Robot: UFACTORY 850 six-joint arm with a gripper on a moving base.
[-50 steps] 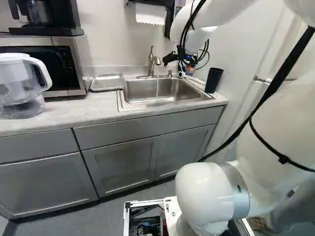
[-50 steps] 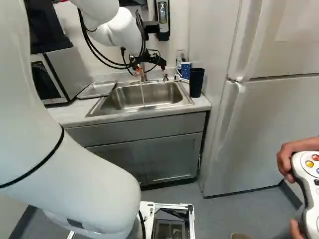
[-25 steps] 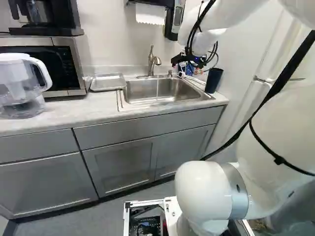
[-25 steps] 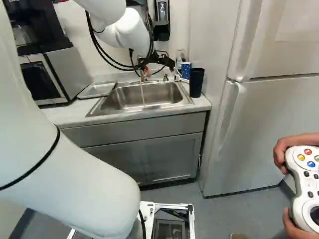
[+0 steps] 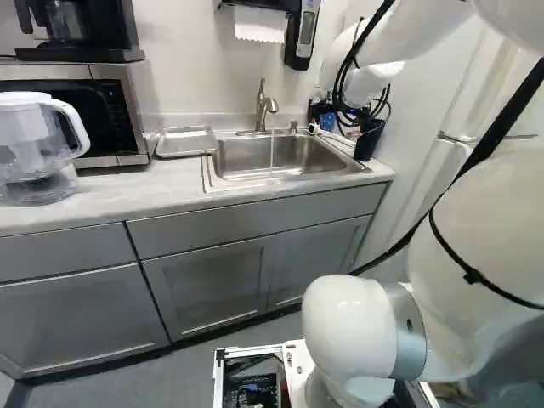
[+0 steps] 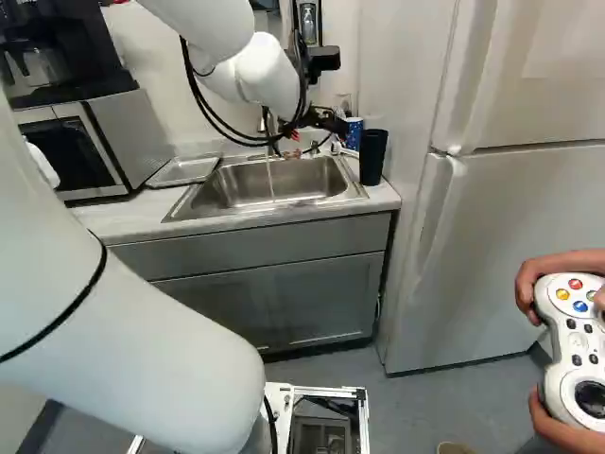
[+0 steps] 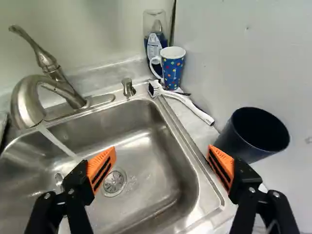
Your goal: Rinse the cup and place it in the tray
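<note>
While faucet [image 7: 28, 100] runs, dark cup [image 7: 234, 141] stands long axis vertical, mouth up.

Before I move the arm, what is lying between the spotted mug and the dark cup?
A white brush lies on the counter between the mug and the dark cup; the wrist view shows it.

The wrist view cuts off most of the tray [image 5: 186, 143].

The sink [image 7: 151, 141] is smooth, shiny metal, the faucet [image 7: 24, 100] softly polished. The tabletop [image 5: 110, 200] looks smooth and dull. At the left of the left base view, the pitcher [image 5: 25, 123] is clear, glossy plastic. The tray [image 5: 185, 143] looks metallic, the dark cup [image 7: 233, 146] smooth, nearly matt.
</note>
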